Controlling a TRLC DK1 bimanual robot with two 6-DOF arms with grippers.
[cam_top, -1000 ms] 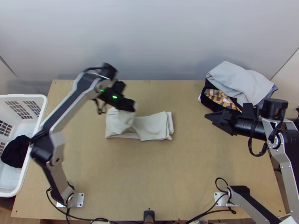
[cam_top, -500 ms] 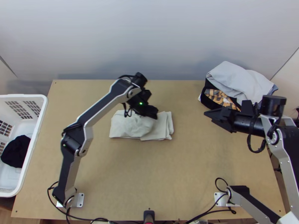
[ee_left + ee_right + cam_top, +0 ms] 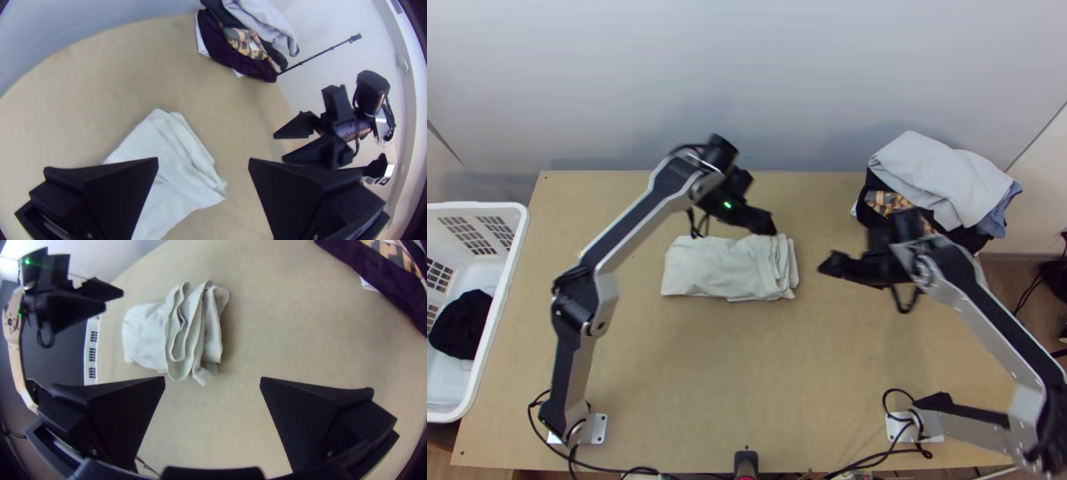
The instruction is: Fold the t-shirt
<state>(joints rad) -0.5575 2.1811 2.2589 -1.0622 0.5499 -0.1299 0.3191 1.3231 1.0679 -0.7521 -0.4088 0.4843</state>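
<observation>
Top view: white plastic basket (image 3: 517,240), slotted walls, limp black cloth (image 3: 461,324) inside. Shirt (image 3: 707,268) on wooden table (image 3: 747,376): off-white, soft, folded to a rough rectangle. Right wrist view gets its wavy, stacked layer edges. Left gripper (image 3: 771,227) by its far right corner, fingers spread. Right gripper (image 3: 827,267) off shirt's right side, fingers spread too. Pile (image 3: 939,176) far right, rumpled, pale grey on top; left wrist view adds a thin black pole (image 3: 320,54) beside it.

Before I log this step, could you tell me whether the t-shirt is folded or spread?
Folded: the t-shirt lies as a compact, layered bundle on the table, with several fabric edges stacked at one end.
</observation>
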